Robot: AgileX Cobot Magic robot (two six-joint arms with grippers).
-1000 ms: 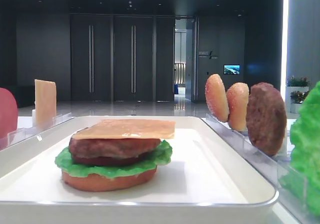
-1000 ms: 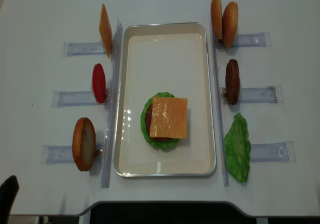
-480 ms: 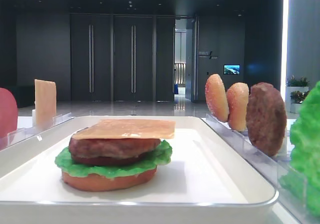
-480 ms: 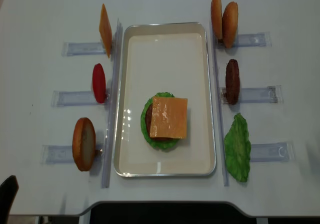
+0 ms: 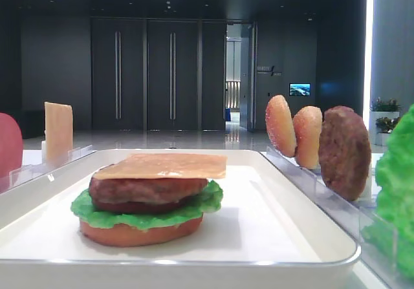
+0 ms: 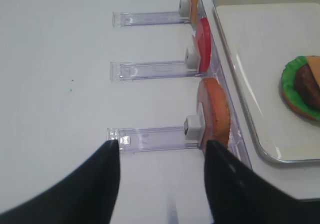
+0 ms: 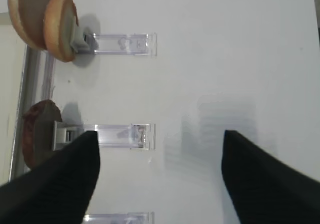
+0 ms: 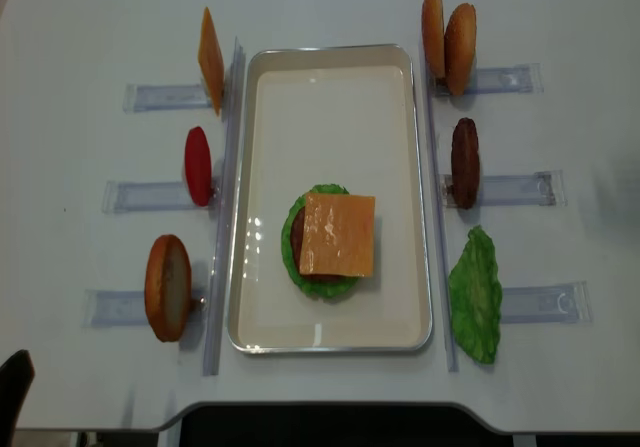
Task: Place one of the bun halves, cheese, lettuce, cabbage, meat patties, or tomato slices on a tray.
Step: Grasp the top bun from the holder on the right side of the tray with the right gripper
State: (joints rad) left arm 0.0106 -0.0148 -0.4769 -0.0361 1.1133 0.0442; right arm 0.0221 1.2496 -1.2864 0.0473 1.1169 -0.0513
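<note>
The white tray (image 8: 330,55) holds a stack of flat bun, lettuce, patty and cheese (image 8: 338,233). Left of the tray, a cheese slice (image 8: 211,60), a tomato slice (image 8: 198,165) and a bun half (image 8: 167,287) stand in racks. On the right stand two bun halves (image 8: 447,39), a meat patty (image 8: 465,162) and a lettuce leaf (image 8: 474,292). My left gripper (image 6: 161,151) is open and empty, well above the table just before the near bun half (image 6: 215,115). My right gripper (image 7: 160,139) is open over bare table, right of the patty (image 7: 37,134).
Clear plastic racks (image 8: 130,307) stick out from both long sides of the tray. A dark piece of the left arm (image 8: 12,392) shows at the lower left corner. The table's front edge (image 8: 320,407) runs just below the tray.
The dark piece of the left arm at the lower left corner has hardly moved. The food and the tray have not moved.
</note>
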